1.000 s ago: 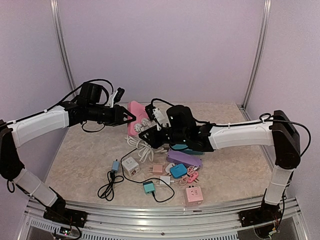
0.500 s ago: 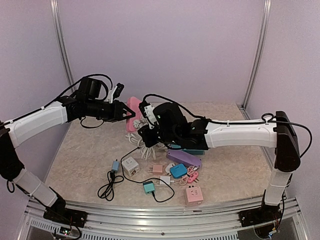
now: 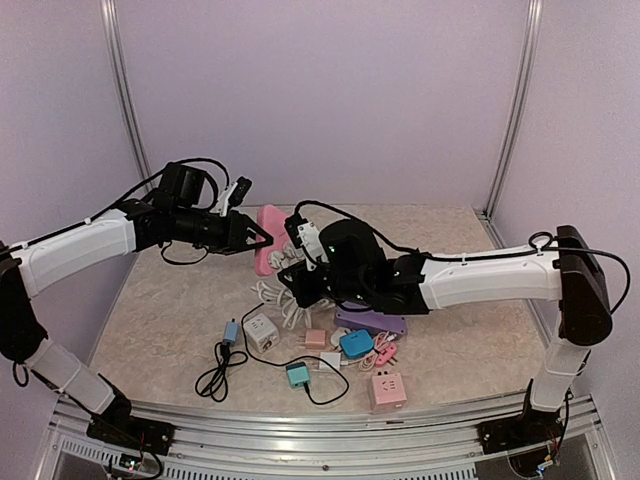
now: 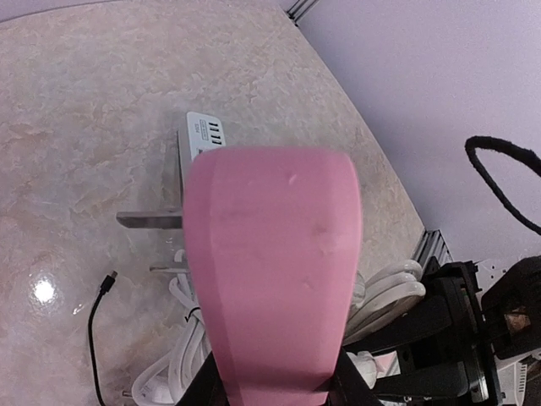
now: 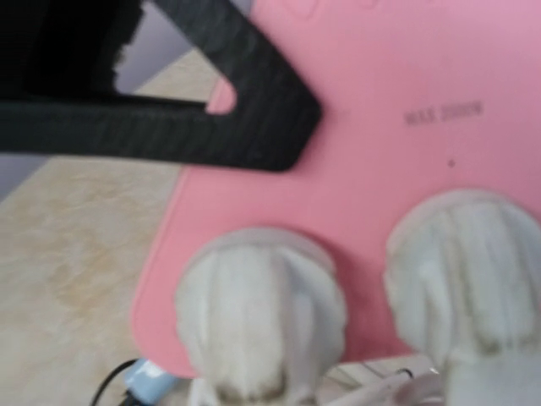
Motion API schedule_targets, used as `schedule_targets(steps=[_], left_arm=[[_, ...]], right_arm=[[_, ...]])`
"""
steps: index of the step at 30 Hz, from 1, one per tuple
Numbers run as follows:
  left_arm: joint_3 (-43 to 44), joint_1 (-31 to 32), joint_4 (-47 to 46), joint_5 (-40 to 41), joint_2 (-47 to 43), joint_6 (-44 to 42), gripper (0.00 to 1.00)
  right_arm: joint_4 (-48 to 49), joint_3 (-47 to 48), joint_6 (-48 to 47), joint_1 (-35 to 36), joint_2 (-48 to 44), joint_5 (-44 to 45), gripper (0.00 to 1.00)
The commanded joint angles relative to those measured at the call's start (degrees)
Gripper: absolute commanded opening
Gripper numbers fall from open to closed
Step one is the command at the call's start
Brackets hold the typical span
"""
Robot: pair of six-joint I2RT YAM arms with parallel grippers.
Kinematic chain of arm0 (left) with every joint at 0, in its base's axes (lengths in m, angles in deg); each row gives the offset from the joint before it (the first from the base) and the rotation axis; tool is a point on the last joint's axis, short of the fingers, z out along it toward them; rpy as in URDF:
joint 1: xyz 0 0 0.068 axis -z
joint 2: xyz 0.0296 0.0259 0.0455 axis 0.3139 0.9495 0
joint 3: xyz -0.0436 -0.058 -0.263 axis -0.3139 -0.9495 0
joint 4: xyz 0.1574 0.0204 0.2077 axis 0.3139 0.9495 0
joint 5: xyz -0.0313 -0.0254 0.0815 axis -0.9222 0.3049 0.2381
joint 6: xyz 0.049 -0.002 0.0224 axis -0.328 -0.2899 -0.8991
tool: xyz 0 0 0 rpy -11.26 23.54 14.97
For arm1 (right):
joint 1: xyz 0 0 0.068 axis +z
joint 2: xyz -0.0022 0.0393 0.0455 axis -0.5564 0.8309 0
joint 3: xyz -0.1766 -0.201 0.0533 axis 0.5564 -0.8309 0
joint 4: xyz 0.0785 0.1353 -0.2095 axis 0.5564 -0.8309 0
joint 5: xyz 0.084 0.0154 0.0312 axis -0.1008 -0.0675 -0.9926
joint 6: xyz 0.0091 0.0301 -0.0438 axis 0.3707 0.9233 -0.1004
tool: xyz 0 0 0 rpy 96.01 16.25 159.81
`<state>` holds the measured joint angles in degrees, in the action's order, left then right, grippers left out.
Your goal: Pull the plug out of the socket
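Note:
A pink socket strip [image 3: 268, 247] hangs above the table in my left gripper [image 3: 262, 237], whose fingers [image 4: 351, 387] clamp its near end in the left wrist view [image 4: 270, 254]. Two white plugs sit in its face, one at the left [image 5: 260, 326] and one at the right [image 5: 469, 279] of the right wrist view. Their coiled white cable [image 3: 285, 300] hangs down to the table. My right gripper [image 3: 298, 275] is close up against the plugs. Its own fingers do not show in the right wrist view, so its state is unclear.
On the table below lie a purple strip [image 3: 370, 320], a white cube socket [image 3: 261, 332], two teal adapters [image 3: 356, 342], a pink cube [image 3: 387, 390], a black cable [image 3: 220, 375] and a white USB strip [image 4: 203, 135].
My right gripper has barely moved by the pink socket strip, its opening unchanged. My left gripper has kept the strip in nearly the same place.

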<state>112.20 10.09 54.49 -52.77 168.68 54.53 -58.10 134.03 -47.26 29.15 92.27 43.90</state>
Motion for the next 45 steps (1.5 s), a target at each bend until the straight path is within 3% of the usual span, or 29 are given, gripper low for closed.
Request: schedule_targets(steps=[1, 9, 19, 45], left_arm=[[0.1, -0.7, -9.4, -3.1, -3.8, -0.6, 0.00], [-0.3, -0.5, -9.5, -2.5, -5.1, -0.5, 0.00], [0.2, -0.6, -7.8, 0.6, -5.1, 0.0, 0.00], [0.1, -2.5, -8.2, -2.0, -3.8, 1.8, 0.00]], right_arm=[[9.3, -5.0, 4.0, -2.8, -6.3, -7.7, 0.00], [8.1, -5.2, 4.0, -4.0, -7.0, -9.5, 0.00], [-2.2, 0.2, -1.0, -0.6, -4.9, 1.4, 0.00], [-4.4, 5.0, -4.1, 2.0, 1.1, 5.0, 0.00]])
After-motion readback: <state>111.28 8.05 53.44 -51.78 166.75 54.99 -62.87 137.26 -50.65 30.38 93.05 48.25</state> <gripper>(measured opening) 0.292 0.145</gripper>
